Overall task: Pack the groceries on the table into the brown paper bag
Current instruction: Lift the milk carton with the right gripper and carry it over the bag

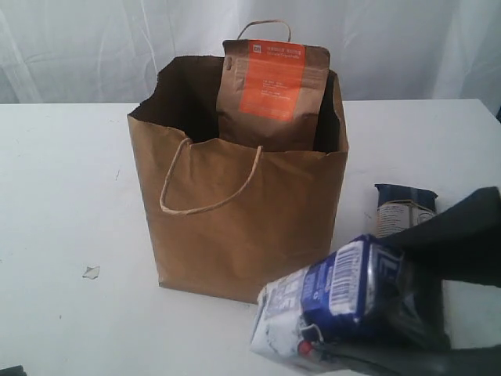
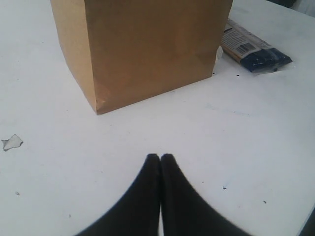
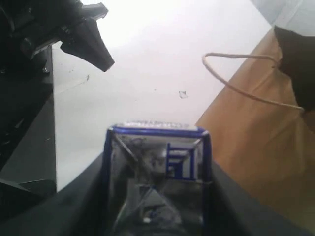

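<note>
The small blue-and-white carton (image 1: 337, 301) sits at the lower right of the exterior view, lying tilted on its side. The right gripper (image 1: 391, 301) has closed on it about halfway, one dark finger on each of its long flat faces. A carton like this is probably light to middling in weight with thin, waxy board walls: stiff at the folded corners, but soft in the middle of each panel and a little slick. The best hold is therefore across the two broad faces near the middle of its length, squeezed only enough to stop it sliding, since a hard pinch could buckle it or stress the cap end. The present grip looks placed about that way. The paper bag (image 1: 235, 219) stands open in the centre of the table (image 1: 63, 196), just left of the carton. The orange-labelled pouch (image 1: 272, 90) already stands upright against its back wall, so the free room is towards the front. The bag is floppy and could shift if nudged. A noodle packet (image 1: 403, 207) lies on the table at the right, behind the gripper. The left gripper (image 2: 160, 160) has its fingers pressed together on nothing, over bare table in front of the bag.
</note>
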You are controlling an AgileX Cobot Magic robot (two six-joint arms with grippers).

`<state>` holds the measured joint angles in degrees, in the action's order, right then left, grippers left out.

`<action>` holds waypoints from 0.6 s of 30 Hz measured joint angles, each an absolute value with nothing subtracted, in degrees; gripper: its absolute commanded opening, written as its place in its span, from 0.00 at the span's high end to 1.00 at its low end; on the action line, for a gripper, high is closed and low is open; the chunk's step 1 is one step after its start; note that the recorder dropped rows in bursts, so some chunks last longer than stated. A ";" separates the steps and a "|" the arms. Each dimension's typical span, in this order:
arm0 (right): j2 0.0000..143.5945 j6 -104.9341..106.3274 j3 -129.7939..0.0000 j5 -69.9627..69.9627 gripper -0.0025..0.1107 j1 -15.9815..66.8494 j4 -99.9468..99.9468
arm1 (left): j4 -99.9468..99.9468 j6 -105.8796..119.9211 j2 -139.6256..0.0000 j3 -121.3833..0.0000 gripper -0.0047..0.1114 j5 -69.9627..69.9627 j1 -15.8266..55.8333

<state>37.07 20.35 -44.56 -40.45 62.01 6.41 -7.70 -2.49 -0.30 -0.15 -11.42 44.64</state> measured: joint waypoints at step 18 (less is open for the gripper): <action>38.47 3.19 -47.75 -22.20 0.98 62.01 -23.31 | -7.70 -2.49 -0.30 -0.15 0.96 -11.42 44.64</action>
<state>38.47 3.19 -47.75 -22.20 62.01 -23.31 -7.70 -2.49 -0.30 -0.15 -11.42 44.64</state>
